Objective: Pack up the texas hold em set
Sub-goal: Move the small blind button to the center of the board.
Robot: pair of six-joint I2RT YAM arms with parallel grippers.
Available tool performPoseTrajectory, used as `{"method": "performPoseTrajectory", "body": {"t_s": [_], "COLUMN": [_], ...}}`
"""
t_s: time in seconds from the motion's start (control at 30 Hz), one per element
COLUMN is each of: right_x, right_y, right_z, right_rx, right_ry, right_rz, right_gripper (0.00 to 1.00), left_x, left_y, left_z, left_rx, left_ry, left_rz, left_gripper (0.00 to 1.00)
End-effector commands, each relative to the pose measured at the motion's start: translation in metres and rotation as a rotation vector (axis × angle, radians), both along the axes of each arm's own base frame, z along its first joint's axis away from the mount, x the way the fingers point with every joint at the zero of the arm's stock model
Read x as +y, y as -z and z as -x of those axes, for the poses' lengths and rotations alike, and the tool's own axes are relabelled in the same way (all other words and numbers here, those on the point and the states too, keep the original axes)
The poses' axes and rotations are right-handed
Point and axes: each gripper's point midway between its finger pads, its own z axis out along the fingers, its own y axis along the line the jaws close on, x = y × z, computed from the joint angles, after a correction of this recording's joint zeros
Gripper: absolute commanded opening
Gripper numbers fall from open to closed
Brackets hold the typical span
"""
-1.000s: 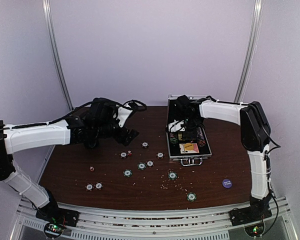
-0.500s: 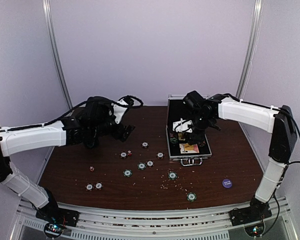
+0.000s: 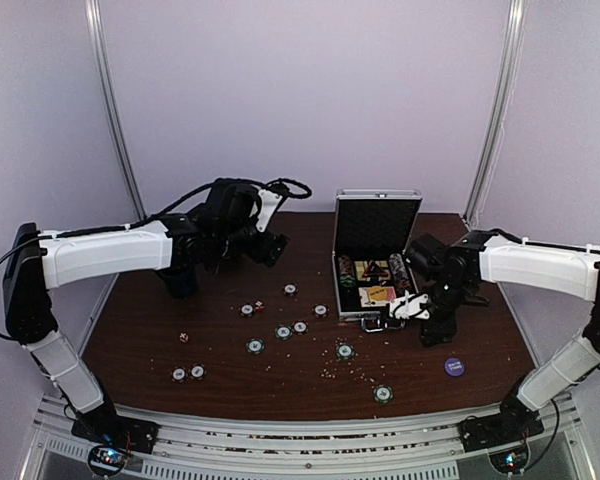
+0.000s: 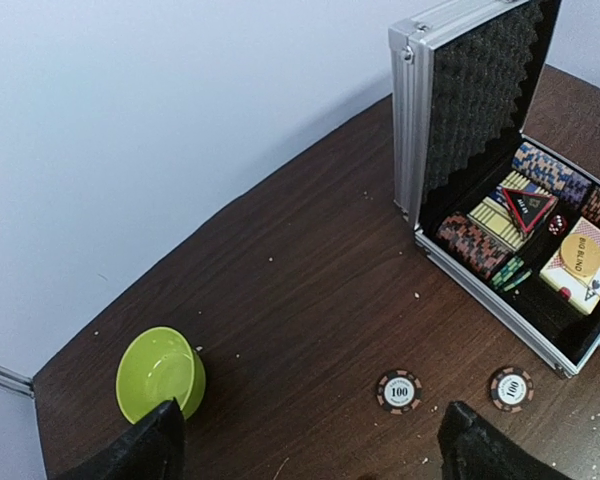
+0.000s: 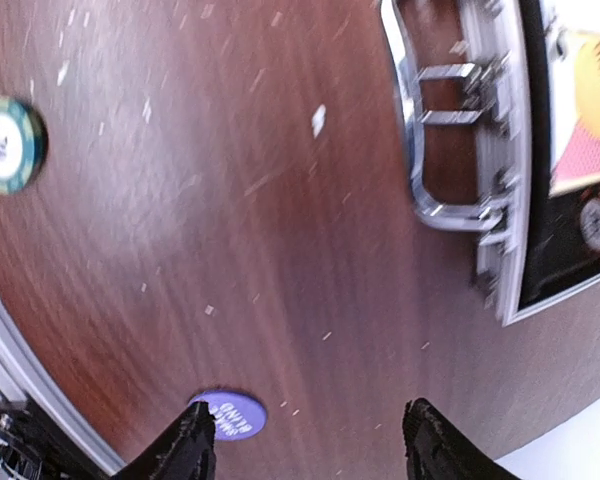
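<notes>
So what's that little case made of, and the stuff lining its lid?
The case looks like silvery aluminium, ribbed and softly shiny along its edges. The lid lining seems to be black foam, matte, with a bumpy egg-crate surface.

top external: high, behind the near edge of the table (image 3: 130, 340), looking down and forward over all of it; briefcase (image 3: 378, 225) right of centre, far off.
left wrist: raised, left of the briefcase, angled down into its open inside; medium range.
right wrist: low, just in front of the briefcase's handle (image 5: 435, 140), facing straight down; close, blurred.
overlap: briefcase in all three views; blue button (image 3: 454, 367) in front of the briefcase, in top external and right wrist.
</notes>
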Motion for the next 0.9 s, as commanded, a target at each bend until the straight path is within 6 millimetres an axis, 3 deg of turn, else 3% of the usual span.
{"method": "performPoseTrajectory", "body": {"t_s": [0.0, 0.17, 0.3, 0.43, 0.87], "right_x": [-0.031, -0.062, -0.098, -0.118, -0.111], "right_y": [0.003, 0.026, 0.042, 0.050, 0.074], "right_z": [0.017, 0.042, 0.054, 0.055, 0.062], "right_rx": [0.006, 0.076, 0.120, 0.162, 0.237], "right_ry": [0.041, 0.044, 0.064, 0.069, 0.091], "right_rz": [0.090, 0.210, 0.333, 0.371, 0.302], "right_gripper": [0.65, 0.65, 0.65, 0.65, 0.48], "left_x": [-0.002, 0.006, 0.007, 0.008, 0.012], "left_y": [0.000, 0.010, -0.002, -0.014, -0.021], "left_z": [0.009, 0.018, 0.024, 0.030, 0.032], "left_rx": [0.016, 0.025, 0.027, 0.016, 0.005], "left_ry": [0.027, 0.033, 0.051, 0.067, 0.066], "left_rz": [0.054, 0.046, 0.078, 0.106, 0.111], "left_gripper": [0.90, 0.90, 0.90, 0.90, 0.90]}}
